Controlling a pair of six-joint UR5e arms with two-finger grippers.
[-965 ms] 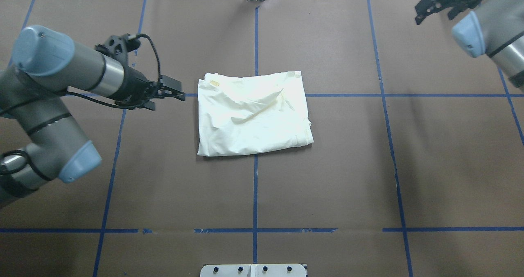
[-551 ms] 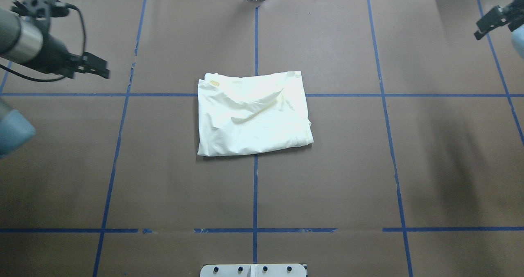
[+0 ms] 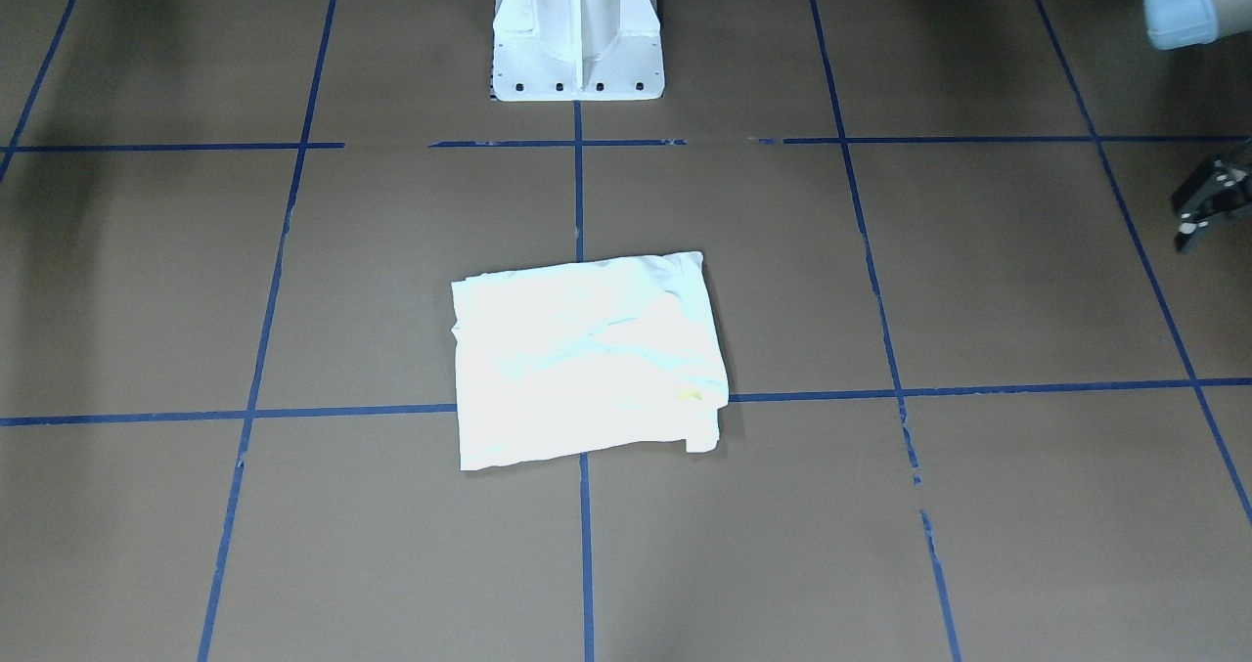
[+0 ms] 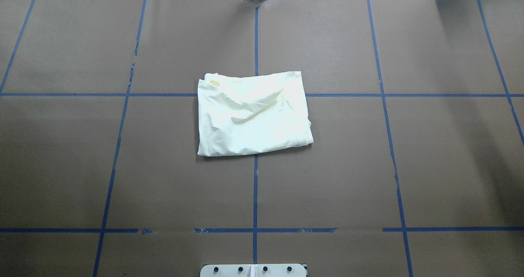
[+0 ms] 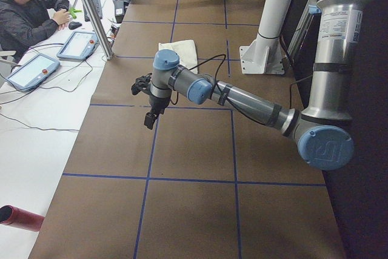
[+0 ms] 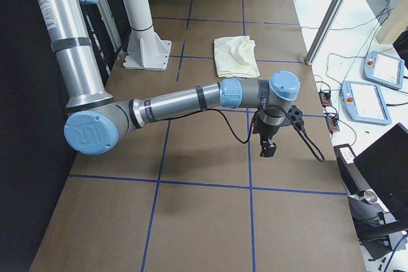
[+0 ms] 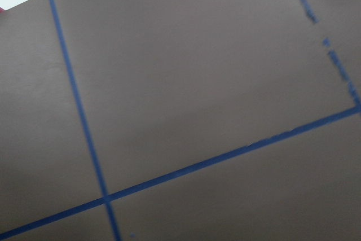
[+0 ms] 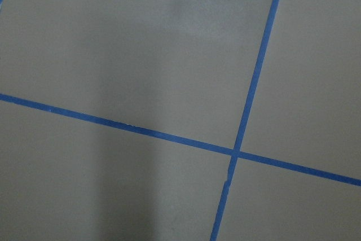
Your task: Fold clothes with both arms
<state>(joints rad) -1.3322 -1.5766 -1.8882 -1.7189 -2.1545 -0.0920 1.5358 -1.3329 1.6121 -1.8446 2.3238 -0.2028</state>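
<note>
The cream-white shirt (image 4: pixel 254 113) lies folded into a rough rectangle at the table's middle, plain side up, with a small yellow mark near one corner; it also shows in the front-facing view (image 3: pixel 587 359). No arm is in the overhead view. My left gripper (image 3: pixel 1185 222) is cut off by the right edge of the front-facing view, far from the shirt; I cannot tell its state. In the exterior left view it (image 5: pixel 148 116) hangs over bare table. My right gripper (image 6: pixel 268 150) shows only in the exterior right view, pointing down over bare table, state unclear. Both wrist views show paper and tape.
Brown paper with a blue tape grid (image 4: pixel 254 187) covers the table. The white pedestal (image 3: pixel 577 31) stands at the robot's side. An operator (image 5: pixel 30 10), tablets (image 5: pixel 33 70) and a metal post (image 5: pixel 91 10) are beyond the far edge. A red cylinder (image 5: pixel 18 218) lies off the table.
Both arms have drawn back outward and left the overhead view; the left gripper moved away from the shirt's left edge. The shirt has not moved.
</note>
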